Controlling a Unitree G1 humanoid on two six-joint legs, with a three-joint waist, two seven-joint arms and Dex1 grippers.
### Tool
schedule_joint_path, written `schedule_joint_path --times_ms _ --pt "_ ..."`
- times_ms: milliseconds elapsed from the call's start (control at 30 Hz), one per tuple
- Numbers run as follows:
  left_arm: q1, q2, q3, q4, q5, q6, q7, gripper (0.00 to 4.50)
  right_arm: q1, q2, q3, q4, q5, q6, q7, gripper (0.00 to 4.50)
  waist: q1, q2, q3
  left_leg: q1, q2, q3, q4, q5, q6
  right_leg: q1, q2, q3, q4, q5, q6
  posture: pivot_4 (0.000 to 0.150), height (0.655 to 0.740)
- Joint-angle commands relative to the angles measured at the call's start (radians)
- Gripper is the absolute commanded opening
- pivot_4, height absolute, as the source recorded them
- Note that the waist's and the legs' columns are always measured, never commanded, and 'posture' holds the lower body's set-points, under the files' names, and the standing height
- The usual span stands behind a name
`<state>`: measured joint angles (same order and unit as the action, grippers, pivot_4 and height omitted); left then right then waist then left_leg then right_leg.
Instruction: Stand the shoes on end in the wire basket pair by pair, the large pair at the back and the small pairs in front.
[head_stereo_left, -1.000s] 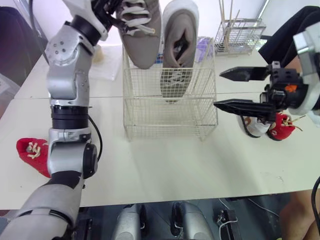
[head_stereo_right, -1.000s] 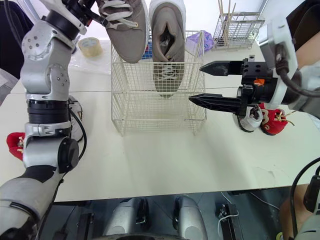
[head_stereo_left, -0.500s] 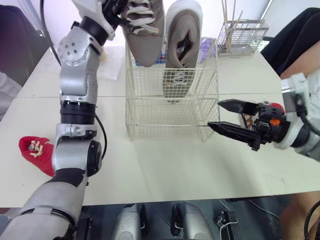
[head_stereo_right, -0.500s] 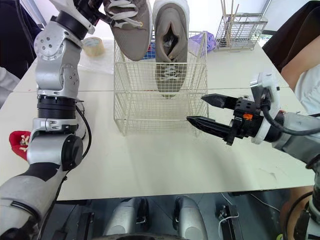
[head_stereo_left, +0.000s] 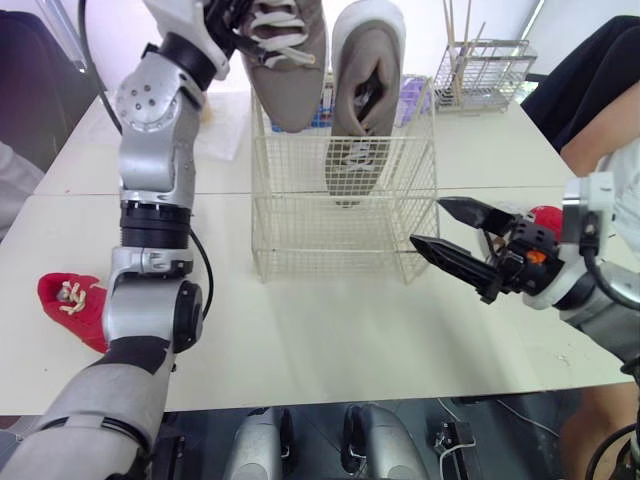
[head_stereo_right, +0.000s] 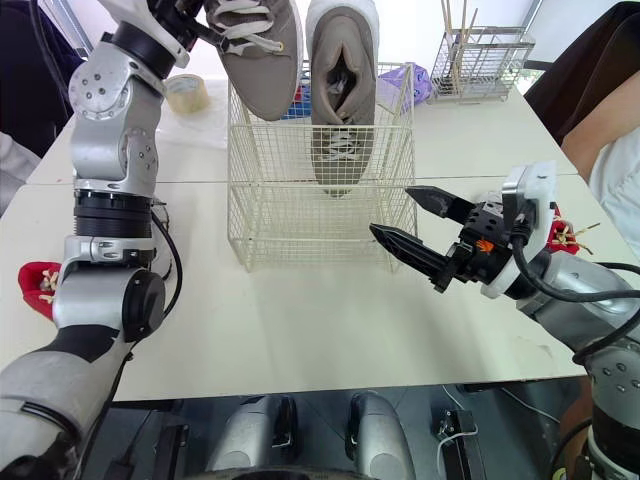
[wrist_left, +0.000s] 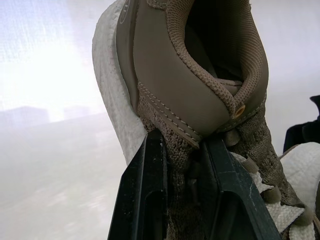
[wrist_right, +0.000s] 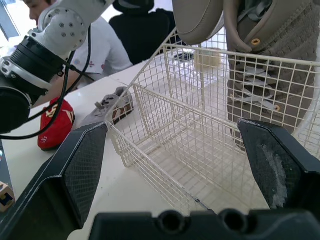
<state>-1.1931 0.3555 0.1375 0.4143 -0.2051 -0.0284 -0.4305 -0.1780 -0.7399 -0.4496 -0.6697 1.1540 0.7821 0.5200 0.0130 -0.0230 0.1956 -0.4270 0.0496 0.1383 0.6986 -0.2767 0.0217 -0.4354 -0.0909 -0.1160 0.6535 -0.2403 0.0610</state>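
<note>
A cream wire basket (head_stereo_left: 345, 215) stands mid-table. One large tan shoe (head_stereo_left: 362, 90) stands on end inside it at the back right. My left gripper (wrist_left: 182, 145) is shut on the knit side of the second large tan shoe (head_stereo_left: 285, 60) and holds it toe down above the basket's back left. My right gripper (head_stereo_left: 427, 222) hovers open at the basket's front right corner, nothing between its fingers. A small red shoe (head_stereo_left: 70, 305) lies at the far left. Another red shoe (head_stereo_right: 560, 232) lies behind my right gripper. A small grey shoe (wrist_right: 107, 105) lies left of the basket.
A wire rack (head_stereo_left: 480, 70) with sticks stands at the back right, and a tape roll (head_stereo_right: 183, 92) at the back left. A person (head_stereo_left: 590, 80) in white clothes sits at the right edge. Bare table lies in front of the basket.
My right gripper has dropped from beside the basket's right wall to its front right corner and edged closer to it, still open. The held tan shoe stays above the basket.
</note>
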Motion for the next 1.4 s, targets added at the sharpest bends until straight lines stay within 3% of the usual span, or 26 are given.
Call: schedule_joint_path --times_ms 33,367,567,1067,1200,1400 --pt "-0.033 0.018 0.000 -0.080 0.003 -0.011 0.000 0.32 -0.028 0.037 -0.029 -0.016 0.040 -0.084 0.000 4.50 0.000 0.000 0.000 0.000 0.000 0.000 0.000 0.000 0.000 0.000 0.000 0.000 0.000 0.000 0.000 0.150 0.7400" --pt "0.175 -0.028 -0.051 -0.242 0.009 0.038 0.001 0.32 -0.058 0.030 0.016 0.019 0.027 -0.125 -0.006 4.50 0.001 0.001 -0.002 0.003 0.000 0.000 0.000 0.000 0.000 0.003 0.000 0.000 -0.001 0.000 0.000 0.150 0.7400" --pt "0.281 -0.035 -0.083 -0.279 0.106 -0.039 0.044 0.32 -0.092 0.030 0.036 0.049 0.033 -0.133 0.003 4.50 0.003 0.002 -0.007 0.009 0.000 -0.001 0.000 -0.003 0.004 0.011 -0.001 -0.001 -0.004 0.000 0.000 0.150 0.7400" --pt "0.110 -0.048 -0.062 -0.037 0.120 -0.214 0.020 0.32 -0.135 0.034 0.068 0.088 0.020 -0.138 0.011 4.50 0.000 0.003 -0.009 0.009 -0.001 0.000 0.000 -0.005 0.009 0.011 -0.001 -0.001 -0.004 0.000 0.001 0.150 0.7400" --pt "0.128 -0.044 -0.057 -0.022 0.078 -0.163 -0.018 0.32 -0.127 0.032 0.059 0.086 0.018 -0.141 0.013 4.50 -0.001 0.003 -0.009 0.004 0.000 0.000 0.000 -0.003 0.005 0.006 -0.001 -0.001 -0.004 0.000 0.001 0.150 0.7400" --pt "0.255 -0.065 -0.043 -0.179 0.004 0.006 -0.005 0.32 -0.128 0.034 0.064 0.089 0.011 -0.141 0.020 4.50 -0.001 0.003 -0.009 0.003 0.000 0.000 0.000 -0.002 0.004 0.005 -0.001 -0.001 -0.005 0.000 0.001 0.150 0.7400"
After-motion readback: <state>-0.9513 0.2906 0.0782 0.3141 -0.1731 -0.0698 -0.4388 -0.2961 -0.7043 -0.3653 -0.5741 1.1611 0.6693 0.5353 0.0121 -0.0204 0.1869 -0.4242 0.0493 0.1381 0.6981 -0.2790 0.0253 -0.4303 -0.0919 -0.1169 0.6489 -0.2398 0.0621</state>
